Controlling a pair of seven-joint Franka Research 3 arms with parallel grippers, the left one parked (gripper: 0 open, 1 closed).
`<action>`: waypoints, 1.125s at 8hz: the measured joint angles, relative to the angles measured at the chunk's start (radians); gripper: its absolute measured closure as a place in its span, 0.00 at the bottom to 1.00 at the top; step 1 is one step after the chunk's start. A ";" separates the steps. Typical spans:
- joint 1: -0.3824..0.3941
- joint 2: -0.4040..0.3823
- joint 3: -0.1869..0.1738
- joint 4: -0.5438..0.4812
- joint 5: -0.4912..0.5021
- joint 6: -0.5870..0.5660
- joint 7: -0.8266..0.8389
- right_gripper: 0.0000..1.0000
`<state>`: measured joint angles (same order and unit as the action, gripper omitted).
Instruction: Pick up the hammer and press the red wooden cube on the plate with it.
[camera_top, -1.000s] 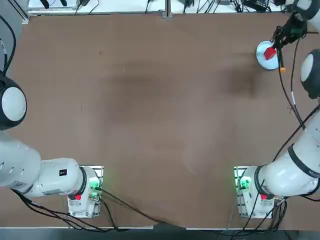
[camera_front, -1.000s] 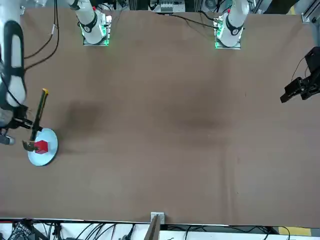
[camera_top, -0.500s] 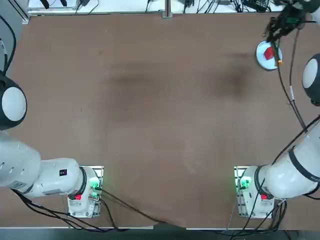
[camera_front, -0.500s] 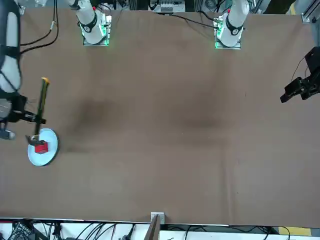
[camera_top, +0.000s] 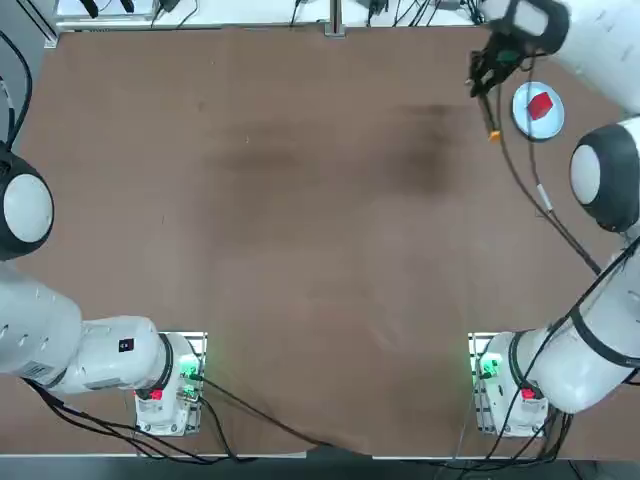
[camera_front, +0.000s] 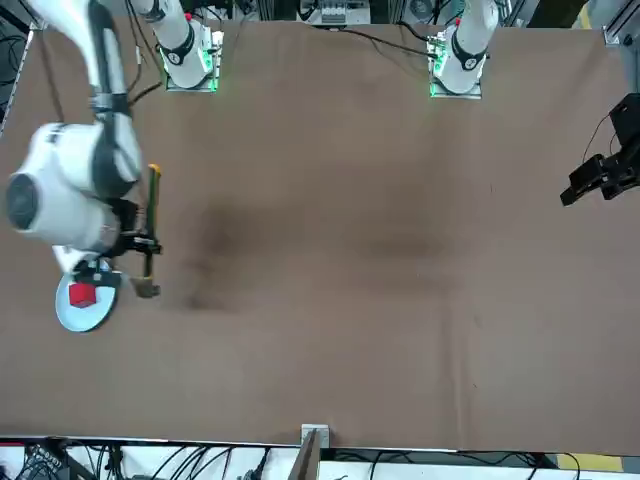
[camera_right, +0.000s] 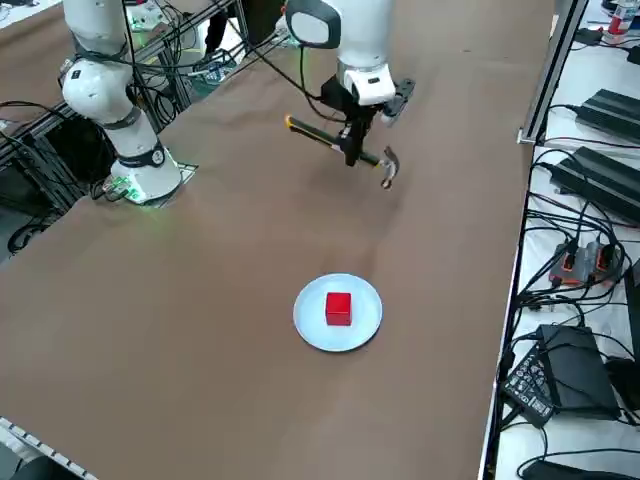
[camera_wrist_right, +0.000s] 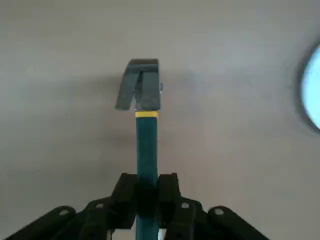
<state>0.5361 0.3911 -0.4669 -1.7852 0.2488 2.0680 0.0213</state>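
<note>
Gripping hammer (camera_right: 340, 142) (pincer (camera_right: 350, 155)) aloft

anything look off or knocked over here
Nothing stands out. The red wooden cube sits upright on the plate, and the right end effector holds the hammer level above the bare table, off to the plate's side.
</note>
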 joint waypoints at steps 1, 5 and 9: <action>0.046 -0.005 0.000 -0.071 0.014 0.124 0.003 0.78; 0.190 -0.006 0.000 -0.290 0.128 0.476 0.014 0.78; 0.282 0.078 0.011 -0.377 0.186 0.698 0.021 0.78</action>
<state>0.8180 0.4692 -0.4556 -2.1624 0.4353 2.7661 0.0423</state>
